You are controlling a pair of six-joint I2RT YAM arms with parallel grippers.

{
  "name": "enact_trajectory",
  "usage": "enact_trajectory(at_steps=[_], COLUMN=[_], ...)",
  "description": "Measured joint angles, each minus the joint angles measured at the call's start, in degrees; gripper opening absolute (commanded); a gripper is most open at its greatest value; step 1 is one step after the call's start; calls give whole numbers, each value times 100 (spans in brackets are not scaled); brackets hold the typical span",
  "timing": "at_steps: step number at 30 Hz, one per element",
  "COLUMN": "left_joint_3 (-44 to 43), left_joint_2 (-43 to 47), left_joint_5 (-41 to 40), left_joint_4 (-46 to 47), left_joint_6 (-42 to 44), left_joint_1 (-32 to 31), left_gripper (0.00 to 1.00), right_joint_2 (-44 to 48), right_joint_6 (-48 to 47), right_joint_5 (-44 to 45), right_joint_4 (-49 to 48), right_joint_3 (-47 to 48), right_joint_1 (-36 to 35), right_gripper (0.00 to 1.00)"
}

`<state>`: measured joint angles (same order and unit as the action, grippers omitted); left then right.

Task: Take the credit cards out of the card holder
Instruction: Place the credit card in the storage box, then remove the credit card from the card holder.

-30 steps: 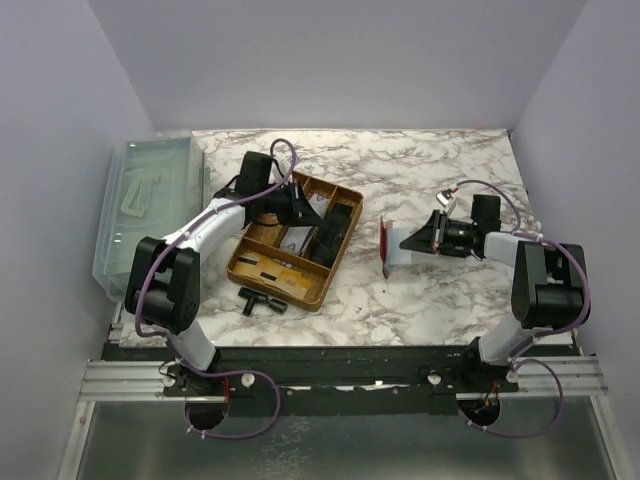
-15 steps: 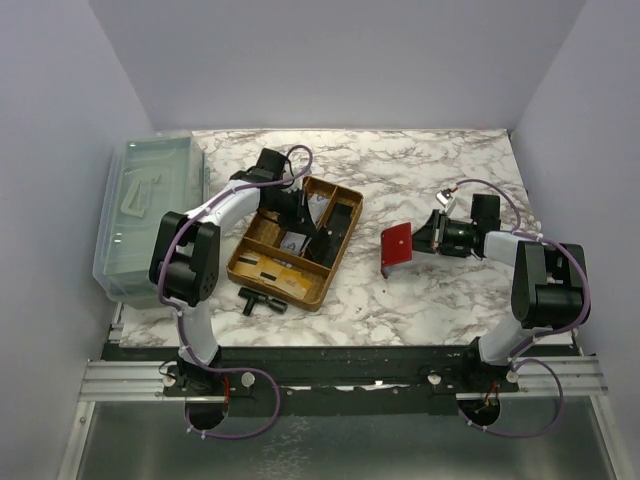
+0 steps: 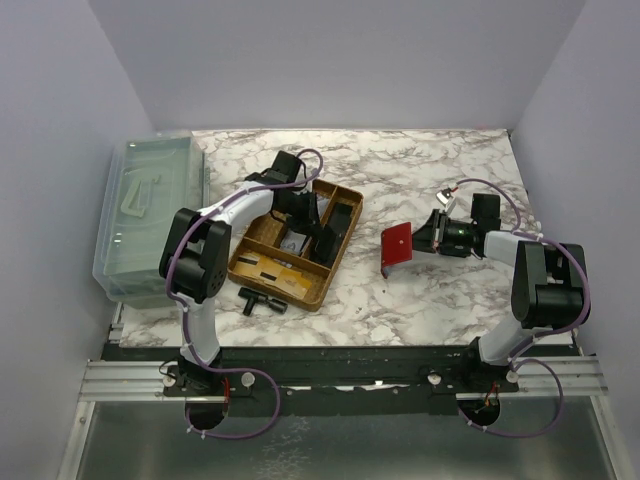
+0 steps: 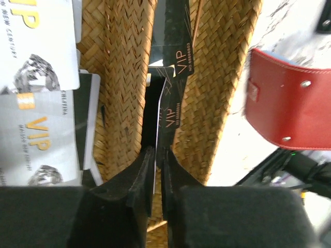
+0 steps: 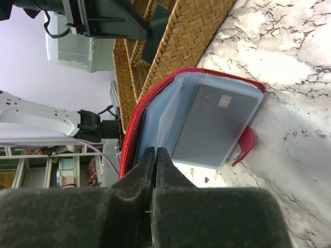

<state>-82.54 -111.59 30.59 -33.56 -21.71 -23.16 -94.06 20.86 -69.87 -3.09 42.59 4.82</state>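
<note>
Though left end effector (image 4: 158,151) newly ajar round card (image 4: 166,111), right end effector (image 5: 155,151) clamps holder (image 3: 396,243).

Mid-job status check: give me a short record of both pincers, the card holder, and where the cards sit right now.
left pincer: over the narrow compartment of the wicker tray; fingers nearly together with the edge of a black VIP card between them; grip unclear
right pincer: shut on the red card holder, which is open, to the right of the tray
left in holder: one grey VIP card in a clear pocket
already in tray: pale VIP cards in the neighbouring compartment
task: not finished
</note>
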Motion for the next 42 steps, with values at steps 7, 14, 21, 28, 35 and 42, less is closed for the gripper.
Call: enact_trajectory(at_steps=[7,14,21,28,35,42], left_joint_3=[13,127,769,2422,3097,3119], left_joint_2=[192,1172,2437,3906,4509,4592], left_joint_5=[-645,-1451,-1985,-2188,-2142,-1956], left_joint_4=[114,258,807,1862,2398,2586], left_joint_6=[-398,-616,-887,-1591,-2103,-2275], left_joint_1=[-149,-109,-85,232,439,439], left_gripper=[38,48,97,99,99,99], right_joint_2=[0,0,0,17,-15,-542], right_joint_6=[-151,-822,-1996,-3414,-4352,-4647], right_joint_5=[28,332,892,1934,3217,4041], right_joint_4=[162,968,2271,3552,4308,4321], right_joint_3=[61,540,1652,2653,3359,3410], right_joint_1=[-13,-177,-236,-236,-496,-1764], right_gripper=[0,0,0,0,0,2])
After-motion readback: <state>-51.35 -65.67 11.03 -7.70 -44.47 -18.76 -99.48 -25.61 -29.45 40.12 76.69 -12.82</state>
